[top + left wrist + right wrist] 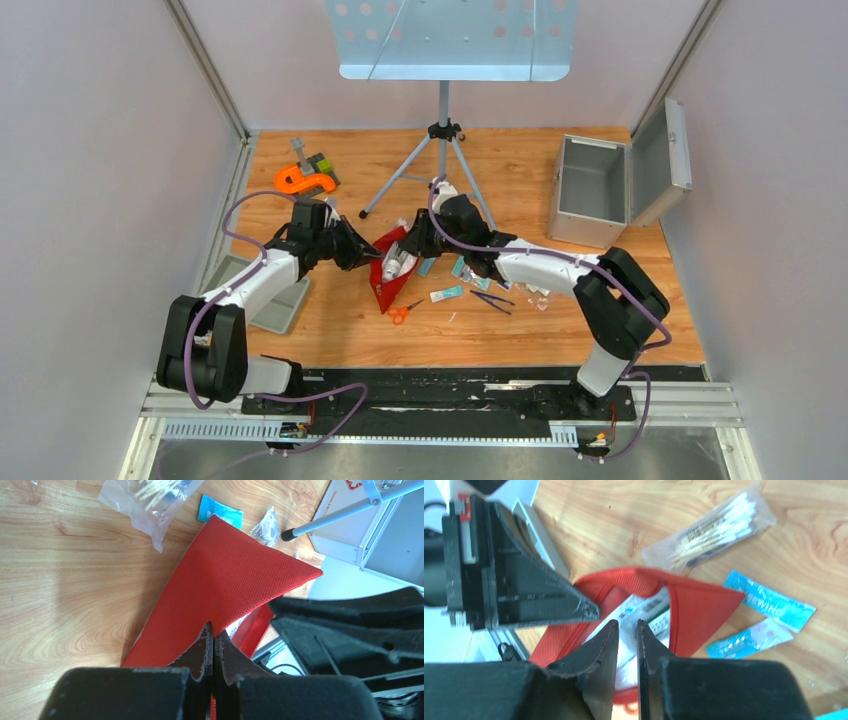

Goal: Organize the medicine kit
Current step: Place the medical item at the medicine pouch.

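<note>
The case (578, 230) stands at the far right of the desk (520, 340). It is open, with its lid (662, 160) swung out to the right, and what shows of its inside is bare grey. It is well apart from both arms, which meet at the middle of the desk over a red pouch (225, 580).

The left claw (214, 632) is closed tight, pinching an edge of the pouch's fabric between its fingers. The cloth rises from that grip in a stiff, tented fold, and the zip edge shows just to the right of it.

The right claw (625, 626) hangs at the pouch's open mouth from the other side. Its jaws stand a narrow slit apart, right over the white packets (644, 610) that sit inside the pouch. Whether it has hold of any of them I cannot tell.

Loose things lie on the wood around the pouch. A clear bag of cotton swabs (714, 527) lies just beyond it, and two blue sachets (769, 605) lie beside it. Orange-handled scissors (400, 313) are at its near tip.

A grey tray (285, 310) sits at the left edge of the desk, partly under the left arm. A tripod (443, 150) stands at the back, with an orange tool (303, 180) to its left.
</note>
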You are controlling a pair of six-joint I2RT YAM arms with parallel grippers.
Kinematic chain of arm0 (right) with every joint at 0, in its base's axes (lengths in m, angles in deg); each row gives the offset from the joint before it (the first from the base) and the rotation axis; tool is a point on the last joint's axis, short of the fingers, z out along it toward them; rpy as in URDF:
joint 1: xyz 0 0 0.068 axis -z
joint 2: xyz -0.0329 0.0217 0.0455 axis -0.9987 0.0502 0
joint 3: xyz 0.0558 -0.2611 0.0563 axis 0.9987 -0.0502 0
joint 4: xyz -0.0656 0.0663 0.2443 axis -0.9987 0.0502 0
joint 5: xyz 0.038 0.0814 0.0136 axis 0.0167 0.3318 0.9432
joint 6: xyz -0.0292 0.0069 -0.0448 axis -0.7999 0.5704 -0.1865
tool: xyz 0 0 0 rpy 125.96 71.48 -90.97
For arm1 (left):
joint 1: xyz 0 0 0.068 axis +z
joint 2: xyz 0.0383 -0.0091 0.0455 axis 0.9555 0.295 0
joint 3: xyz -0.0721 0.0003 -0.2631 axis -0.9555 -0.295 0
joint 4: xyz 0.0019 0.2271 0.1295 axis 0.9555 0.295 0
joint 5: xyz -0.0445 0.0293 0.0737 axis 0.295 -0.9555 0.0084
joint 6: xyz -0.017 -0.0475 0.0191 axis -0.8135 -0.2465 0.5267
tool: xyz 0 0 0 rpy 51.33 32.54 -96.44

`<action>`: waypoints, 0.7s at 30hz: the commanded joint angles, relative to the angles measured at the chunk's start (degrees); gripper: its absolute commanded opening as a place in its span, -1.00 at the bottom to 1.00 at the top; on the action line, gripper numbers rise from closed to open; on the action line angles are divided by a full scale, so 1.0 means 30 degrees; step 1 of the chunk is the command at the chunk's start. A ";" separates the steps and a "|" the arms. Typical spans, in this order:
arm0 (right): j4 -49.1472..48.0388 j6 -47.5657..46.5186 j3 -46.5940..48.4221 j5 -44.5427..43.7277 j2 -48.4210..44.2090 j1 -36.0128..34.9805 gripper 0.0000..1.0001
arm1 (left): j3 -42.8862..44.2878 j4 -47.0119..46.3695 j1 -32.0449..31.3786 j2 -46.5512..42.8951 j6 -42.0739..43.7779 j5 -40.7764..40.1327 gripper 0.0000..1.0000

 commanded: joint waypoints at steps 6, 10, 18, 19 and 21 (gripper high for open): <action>0.1492 -0.0711 0.2599 0.1331 0.2017 -0.0210 -0.71 | 0.0224 -0.0240 0.0076 -0.0509 0.0340 0.0071 -1.00; 0.1407 -0.1462 0.1625 0.1077 0.0863 -0.0771 -0.73 | 0.0302 -0.0143 0.0076 -0.0520 0.0426 0.0053 -1.00; 0.1903 -0.2070 0.1484 0.1104 0.1170 -0.1274 -0.73 | 0.0406 -0.0293 0.0076 -0.0512 0.0431 0.0239 -1.00; 0.1966 -0.2113 0.1709 0.1294 0.1485 -0.1327 -0.74 | 0.0418 -0.0285 0.0076 -0.0518 0.0442 0.0271 -1.00; 0.2084 -0.2278 0.2122 0.1591 0.1917 -0.1560 -0.77 | 0.0490 -0.0261 0.0076 -0.0534 0.0518 0.0361 -1.00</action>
